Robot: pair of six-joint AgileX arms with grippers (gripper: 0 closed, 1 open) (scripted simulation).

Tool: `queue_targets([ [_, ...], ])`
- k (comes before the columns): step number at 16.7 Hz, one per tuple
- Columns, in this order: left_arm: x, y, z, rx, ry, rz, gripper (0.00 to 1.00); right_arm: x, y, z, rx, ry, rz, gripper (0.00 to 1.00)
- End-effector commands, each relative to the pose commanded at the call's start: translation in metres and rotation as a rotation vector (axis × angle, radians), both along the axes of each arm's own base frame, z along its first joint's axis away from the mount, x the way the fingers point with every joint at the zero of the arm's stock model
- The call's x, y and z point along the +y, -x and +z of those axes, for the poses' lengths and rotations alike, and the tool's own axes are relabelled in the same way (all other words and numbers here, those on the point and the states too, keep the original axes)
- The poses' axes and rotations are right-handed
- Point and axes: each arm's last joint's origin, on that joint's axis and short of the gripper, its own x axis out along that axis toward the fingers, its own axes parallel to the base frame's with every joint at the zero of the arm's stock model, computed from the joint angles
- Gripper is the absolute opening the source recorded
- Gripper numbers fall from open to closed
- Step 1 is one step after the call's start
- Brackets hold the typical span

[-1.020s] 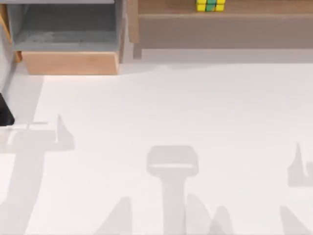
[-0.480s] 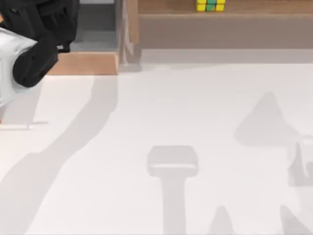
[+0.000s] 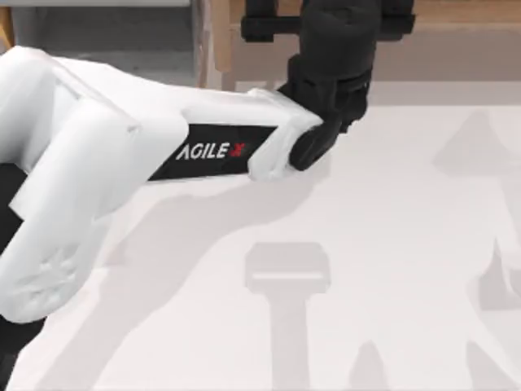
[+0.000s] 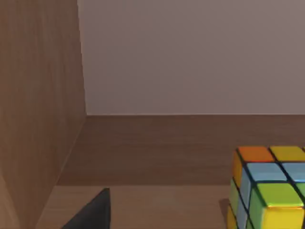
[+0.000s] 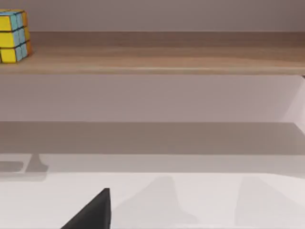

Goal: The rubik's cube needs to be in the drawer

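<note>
Left arm (image 3: 163,147) stretched across surface (image 3: 391,244) to shelf (image 3: 456,49) at back right; its gripper (image 3: 330,24) over shelf top. Jaws: cannot tell.

Cube (image 4: 269,188) on wooden shelf board, beside gripper, not held. Also seen from right wrist (image 5: 13,36).

Drawer (image 3: 106,41) open, back left, grey inside.

Advice: centre jaws on flat opposite faces, square to tiles. Glossy plastic tiles, hard edges; likely slippery.

Left arm (image 3: 122,155) covers front of drawer (image 3: 106,32) and the cube on shelf (image 3: 456,32); cube (image 4: 269,188) cut by frame edge.
</note>
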Motion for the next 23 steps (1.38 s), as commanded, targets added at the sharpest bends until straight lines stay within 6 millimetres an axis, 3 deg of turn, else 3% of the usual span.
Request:
queue_targets([
  [3,-0.032,0.0,-0.038,0.01,-0.003,0.001,1.0,0.0,0.0,0.0,0.0,0.0,0.0,1.0],
  [6,-0.042,0.001,-0.054,0.015,-0.004,0.006,1.0,0.0,0.0,0.0,0.0,0.0,0.0,1.0],
  [16,-0.045,-0.005,-0.056,0.015,-0.005,0.005,1.0,0.0,0.0,0.0,0.0,0.0,0.0,1.0],
  [23,-0.045,-0.049,-0.047,0.005,-0.001,0.008,1.0,0.0,0.0,0.0,0.0,0.0,0.0,1.0],
])
